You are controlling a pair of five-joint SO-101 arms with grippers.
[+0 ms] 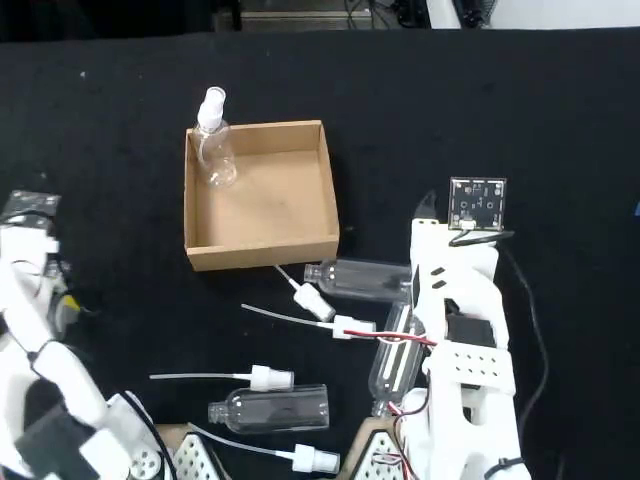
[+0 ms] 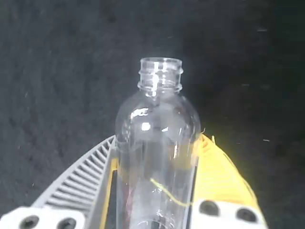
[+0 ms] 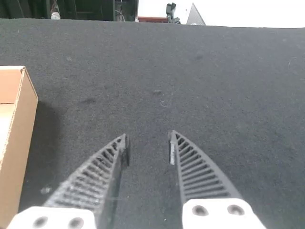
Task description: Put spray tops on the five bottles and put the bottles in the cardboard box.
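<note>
The left arm (image 1: 40, 390) sits well left of the box (image 1: 262, 250), on the arms' side of it. The left gripper (image 2: 158, 139) is clamped on a bare bottle (image 2: 155, 162). One grey ribbed finger and one yellow finger press its sides. Its open neck carries no spray top and points out over the black table (image 2: 57, 71).

The box is tan and open. A capped bottle (image 1: 215, 150) stands upright in its far left corner, with its white spray top on.

The front bottle (image 1: 275, 408) lies on its side, well apart from the box's front wall, with its neck to the left. The front top (image 1: 270, 378) lies just beside it on the box side, its tube pointing left. The last top (image 1: 312, 461) lies on the other side of that bottle, farthest from the box.

The corner top (image 1: 310, 297) lies just off the box's near right corner, its tube reaching toward the front wall. The long-tube top (image 1: 348, 327) lies near it, a little farther from the box, with its tube running left.

The corner bottle (image 1: 365, 280) lies on its side right of that same corner, its neck toward the corner top. The side bottle (image 1: 393, 360) lies beyond it, against the right arm (image 1: 460, 340) and partly under it.

The right gripper (image 3: 147, 145) has its fingers spread with nothing between them. It hangs over bare table with a box wall (image 3: 14, 143) close by.
</note>
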